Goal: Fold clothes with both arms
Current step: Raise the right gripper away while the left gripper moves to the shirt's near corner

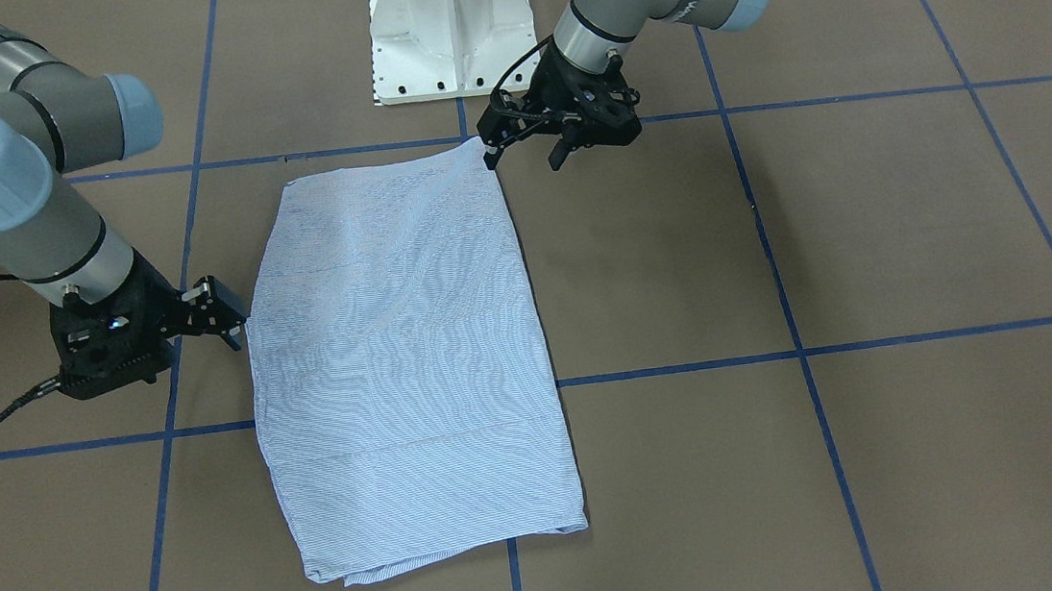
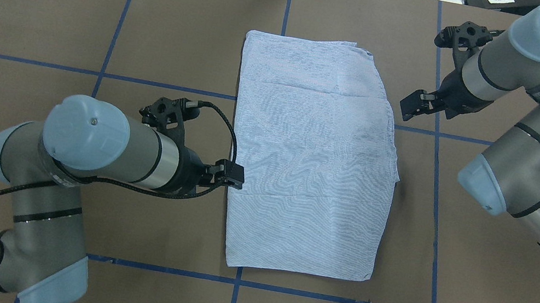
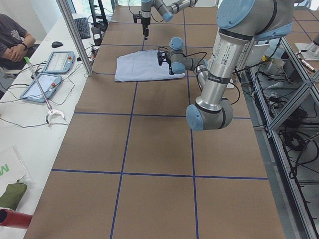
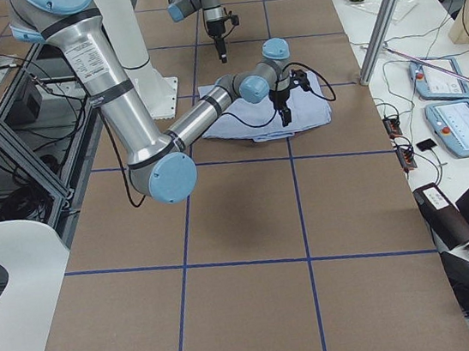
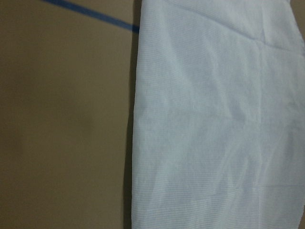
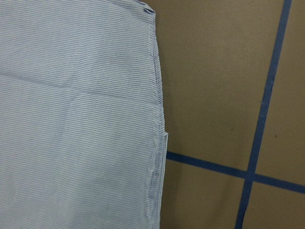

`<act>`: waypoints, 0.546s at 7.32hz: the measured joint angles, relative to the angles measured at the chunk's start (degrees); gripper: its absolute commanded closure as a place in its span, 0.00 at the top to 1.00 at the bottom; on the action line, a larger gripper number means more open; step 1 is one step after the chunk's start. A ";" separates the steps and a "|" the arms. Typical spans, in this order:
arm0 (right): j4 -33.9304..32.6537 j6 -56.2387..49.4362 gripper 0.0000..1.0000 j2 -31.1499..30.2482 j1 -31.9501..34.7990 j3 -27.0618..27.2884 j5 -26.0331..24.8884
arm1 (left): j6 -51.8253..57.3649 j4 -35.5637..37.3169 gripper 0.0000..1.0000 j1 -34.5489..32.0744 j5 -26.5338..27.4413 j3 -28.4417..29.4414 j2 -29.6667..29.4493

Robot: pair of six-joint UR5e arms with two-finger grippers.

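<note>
Shirt (image 1: 402,365): folded, flat on table (image 1: 868,234).
Left end effector (image 1: 524,158): spread, above its long edge.
Right end effector (image 1: 229,322): spread, beside its edge.

Robotics lab. Brown table (image 3: 154,144) gridded with blue tape (image 3: 149,115), white pedestal base (image 1: 451,32), aluminium frame posts (image 3: 75,35), teach pendants (image 3: 42,87) and keyboard (image 3: 81,28) on a white side bench (image 3: 20,137), person seated (image 3: 12,37) far left.
</note>
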 measured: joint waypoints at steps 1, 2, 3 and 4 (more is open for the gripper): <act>0.02 2.15 1.00 -1.41 -0.02 2.43 1.33 | -1.68 0.37 0.97 3.21 1.94 0.81 -0.14; 0.03 3.03 1.00 -2.82 -0.05 4.49 2.01 | -2.79 0.54 0.94 5.26 3.02 2.09 -0.46; 0.04 3.37 1.00 -3.97 -0.07 6.12 2.39 | -3.50 0.64 0.88 6.39 3.50 3.92 -1.48; 0.04 3.48 1.00 -4.54 -0.09 6.98 2.67 | -3.81 0.68 0.83 6.85 3.64 5.77 -2.82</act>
